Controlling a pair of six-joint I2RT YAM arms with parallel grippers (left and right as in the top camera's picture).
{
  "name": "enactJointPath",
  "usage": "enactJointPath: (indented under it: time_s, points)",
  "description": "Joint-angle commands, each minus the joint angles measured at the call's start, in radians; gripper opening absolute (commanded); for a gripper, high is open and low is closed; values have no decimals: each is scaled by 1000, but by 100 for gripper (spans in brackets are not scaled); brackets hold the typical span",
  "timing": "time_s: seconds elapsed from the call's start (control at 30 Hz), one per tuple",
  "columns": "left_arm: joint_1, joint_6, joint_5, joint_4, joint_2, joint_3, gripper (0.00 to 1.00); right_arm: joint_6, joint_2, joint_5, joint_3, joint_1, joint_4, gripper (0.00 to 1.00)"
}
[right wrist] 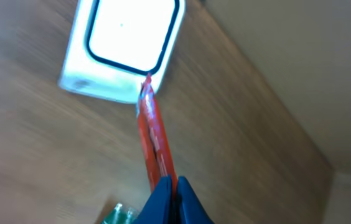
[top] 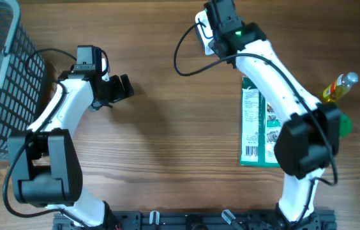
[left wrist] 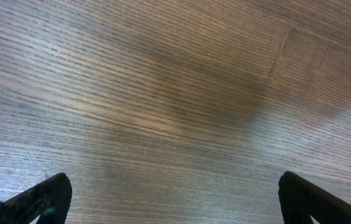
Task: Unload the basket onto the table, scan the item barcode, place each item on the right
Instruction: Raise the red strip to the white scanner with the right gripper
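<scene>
The right gripper (right wrist: 174, 198), clamped on a thin red item (right wrist: 154, 134), holds it up to the white scanner (right wrist: 126, 43) at the far side, probably to present its barcode, while the left gripper (left wrist: 175, 199) hangs spread wide and empty, well apart.

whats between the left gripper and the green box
Nothing: the stretch from left gripper to green box is bare table, seen in the overhead view.
</scene>
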Motion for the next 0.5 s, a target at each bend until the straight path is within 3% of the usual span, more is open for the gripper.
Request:
enactJointPath:
  time_s: [0.0,0.2,0.27,0.37,0.47]
  points:
    - [3,16,12,3,-3,-8,100,-68,44,156,5,24,109,4]
    - [3,16,12,3,-3,-8,100,-64,59,214,-6,29,317,4]
    - [3,16,12,3,-3,-8,100,-55,59,195,-6,29,304,4]
    - [3,16,12,3,-3,-8,100,98,58,185,-6,29,229,4]
    - [3,16,12,3,-3,-8,100,234,58,-38,-6,29,71,4]
